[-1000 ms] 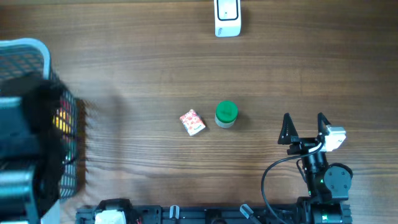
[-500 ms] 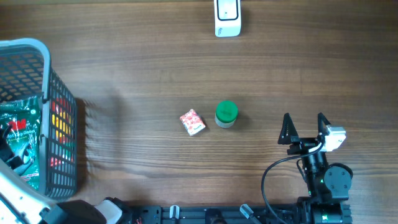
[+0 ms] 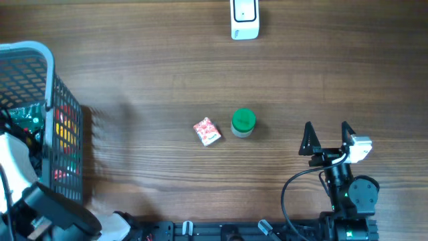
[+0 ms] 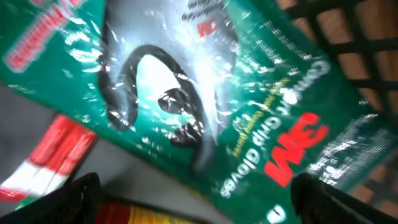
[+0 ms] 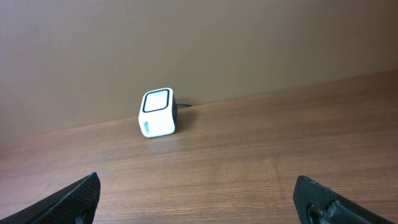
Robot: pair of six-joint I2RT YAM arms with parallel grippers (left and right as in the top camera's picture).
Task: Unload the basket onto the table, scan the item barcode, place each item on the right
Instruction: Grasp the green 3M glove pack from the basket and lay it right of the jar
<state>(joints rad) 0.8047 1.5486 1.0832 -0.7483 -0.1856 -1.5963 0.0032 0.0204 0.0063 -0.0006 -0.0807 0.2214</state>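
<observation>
The left arm (image 3: 15, 161) comes in at the near-left corner of the overhead view, its white link angled toward the far side, with a black joint (image 3: 57, 213) behind it. The left gripper (image 4: 199, 202) points down with its jaws spread wide. Only its dark fingertips (image 4: 78, 196) show, at the lower corners of the wrist view. The right arm (image 3: 348, 194) sits folded low at the near right. The right gripper (image 3: 326, 134) faces the far side, level, with its jaws wide apart and nothing between them.
</observation>
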